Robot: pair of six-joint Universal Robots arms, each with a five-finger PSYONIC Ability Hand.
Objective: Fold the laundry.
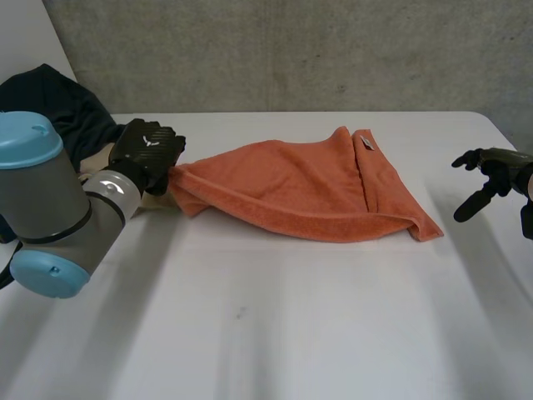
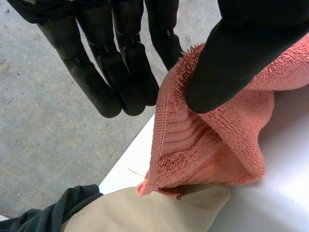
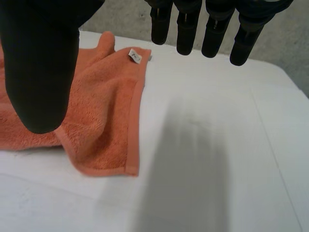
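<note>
Orange towel [image 1: 308,187] is laid lengthwise along the worktop [image 1: 291,325] between both hands, its bunched end pinched between thumb and fingers [image 2: 120,72] of the left hand [image 1: 148,154], its other end well apart from the right hand [image 1: 490,175], whose fingers [image 3: 189,29] are spread.

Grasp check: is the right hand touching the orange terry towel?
Apart. Head view: bare white table separates the right hand from the orange terry towel.

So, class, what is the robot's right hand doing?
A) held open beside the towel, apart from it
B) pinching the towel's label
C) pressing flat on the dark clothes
A: the right hand has straight, spread fingers and is clear of the orange towel.
</note>
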